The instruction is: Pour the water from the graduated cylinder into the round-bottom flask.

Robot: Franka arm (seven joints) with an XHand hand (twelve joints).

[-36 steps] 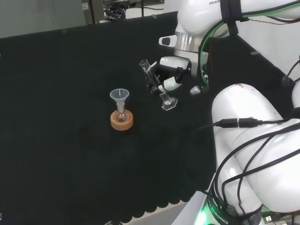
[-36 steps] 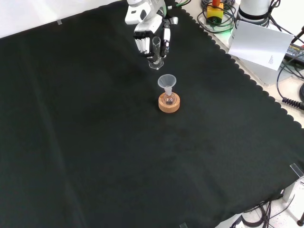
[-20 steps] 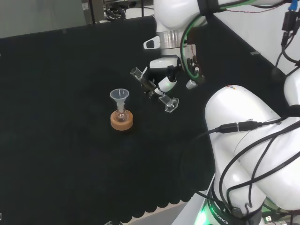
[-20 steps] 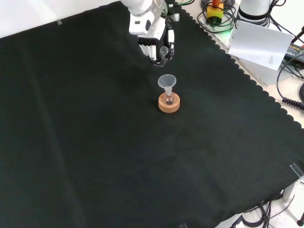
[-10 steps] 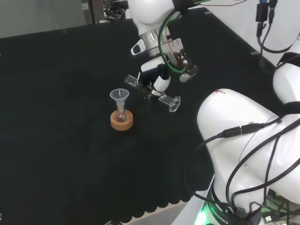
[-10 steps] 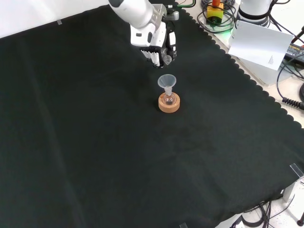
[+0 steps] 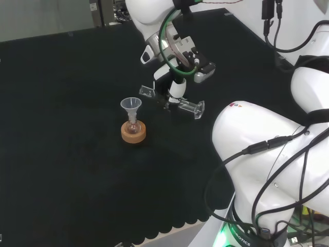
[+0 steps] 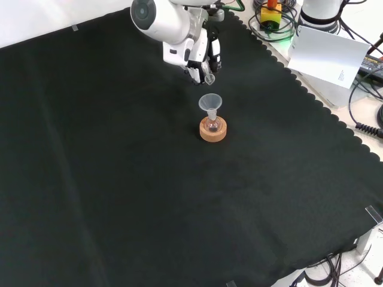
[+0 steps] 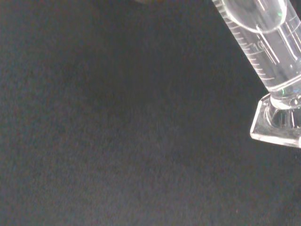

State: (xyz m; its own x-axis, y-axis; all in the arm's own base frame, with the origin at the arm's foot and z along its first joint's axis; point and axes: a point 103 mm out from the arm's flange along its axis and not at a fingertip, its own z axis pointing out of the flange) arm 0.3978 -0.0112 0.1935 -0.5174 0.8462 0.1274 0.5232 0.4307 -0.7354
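The hand (image 7: pixel 170 88) is curled round a clear graduated cylinder (image 7: pixel 183 105) and holds it tipped almost level above the cloth. Its mouth (image 7: pixel 146 91) points toward a clear funnel (image 7: pixel 130 105) and hangs just right of and slightly above the funnel's rim in the head view. The funnel sits in a small round-bottom flask (image 7: pixel 133 125) on a cork ring (image 7: pixel 133 134). In the front view the hand (image 8: pixel 200 57) is just beyond the funnel (image 8: pixel 210 102), with the cylinder's mouth (image 8: pixel 209 78) above its rim. The wrist view shows the cylinder's marked tube (image 9: pixel 263 42) and foot (image 9: pixel 277 125).
The arm's big white links (image 7: pixel 267 170) fill the head view's right. In the front view a white sheet (image 8: pixel 328 55) and cables (image 8: pixel 272 18) lie beyond the cloth's scalloped right edge. Black cloth (image 8: pixel 119 197) stretches around the cork ring.
The hand has turned almost in place in the head view. It has tipped the cylinder from a steep slant to almost level, mouth toward the funnel.
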